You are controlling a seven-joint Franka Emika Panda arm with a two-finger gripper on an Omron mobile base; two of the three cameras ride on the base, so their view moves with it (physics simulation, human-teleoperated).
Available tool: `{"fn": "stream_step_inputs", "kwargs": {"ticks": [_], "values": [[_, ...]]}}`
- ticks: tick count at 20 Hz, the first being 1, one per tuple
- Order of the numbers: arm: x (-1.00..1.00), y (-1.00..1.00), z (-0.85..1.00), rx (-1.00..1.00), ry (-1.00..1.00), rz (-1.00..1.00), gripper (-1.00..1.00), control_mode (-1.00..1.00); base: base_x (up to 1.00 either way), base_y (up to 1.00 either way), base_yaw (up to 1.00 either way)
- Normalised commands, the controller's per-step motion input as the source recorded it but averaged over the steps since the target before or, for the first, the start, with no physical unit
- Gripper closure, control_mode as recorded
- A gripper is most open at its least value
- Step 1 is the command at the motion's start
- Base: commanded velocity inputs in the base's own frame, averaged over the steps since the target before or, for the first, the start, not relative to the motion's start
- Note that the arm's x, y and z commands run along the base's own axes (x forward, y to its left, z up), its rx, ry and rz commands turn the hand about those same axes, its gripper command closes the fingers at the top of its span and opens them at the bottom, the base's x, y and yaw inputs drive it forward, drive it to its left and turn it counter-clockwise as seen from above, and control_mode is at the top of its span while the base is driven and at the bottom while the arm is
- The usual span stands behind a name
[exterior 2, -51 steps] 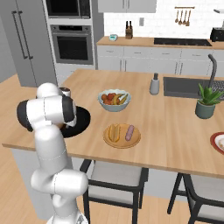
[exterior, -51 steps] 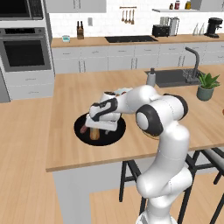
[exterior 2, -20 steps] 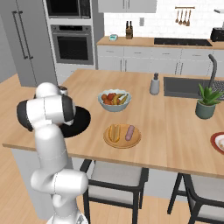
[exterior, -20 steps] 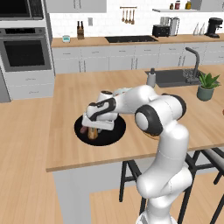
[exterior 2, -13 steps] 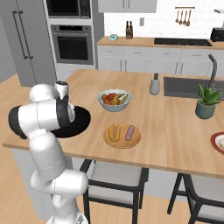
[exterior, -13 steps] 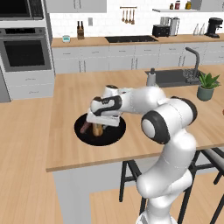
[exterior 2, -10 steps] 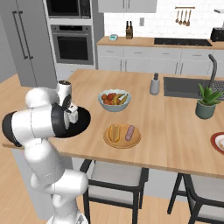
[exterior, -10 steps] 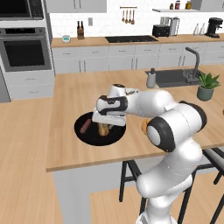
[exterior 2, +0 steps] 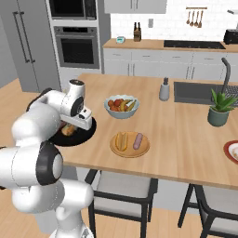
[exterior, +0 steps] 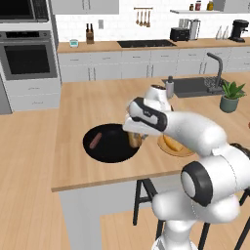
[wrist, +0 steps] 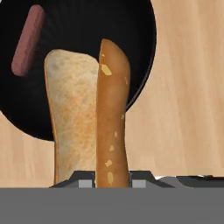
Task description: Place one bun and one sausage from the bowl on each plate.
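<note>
My gripper (exterior: 133, 132) is shut on a bun (exterior: 135, 141) and holds it just above the right edge of the wide black bowl (exterior: 110, 149). In the hand view the split bun (wrist: 87, 118) stands between my fingertips (wrist: 85, 180), over the bowl's rim (wrist: 78, 26). One reddish sausage (exterior: 95, 140) lies in the bowl's left half, also seen in the hand view as the sausage (wrist: 27, 39). The tan plate (exterior 2: 130, 151) carries a bun (exterior 2: 121, 141) and a sausage (exterior 2: 137, 141). The red-rimmed plate (exterior 2: 230, 151) sits at the counter's far right edge.
A white bowl of fruit (exterior 2: 122, 106) stands behind the tan plate. Further right are a grey shaker (exterior 2: 163, 90), a sink (exterior 2: 200, 92) and a potted plant (exterior 2: 218, 109). Stools stand under the counter's front edge.
The gripper has lifted the bun out of the bowl and carried it right, from the bowl's left part to its right rim. The sausage now lies uncovered.
</note>
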Motion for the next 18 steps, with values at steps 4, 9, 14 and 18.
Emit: {"fn": "stream_step_inputs", "kwargs": {"ticks": [4, 9, 14, 18], "values": [[-0.52, -0.54, 0.51, -0.03, 0.02, 0.0, 1.0, -1.0, 0.0, 0.0, 0.0], [-0.5, -0.31, 0.3, -0.09, 0.0, 0.03, 1.0, -1.0, 0.0, 0.0, 0.0], [-0.47, -0.34, 0.24, -0.14, 0.01, 0.03, 1.0, -1.0, 0.0, 0.0, 0.0], [-0.23, -0.5, 0.29, -0.08, 0.01, 0.0, 1.0, -1.0, 0.0, 0.0, 0.0]]}}
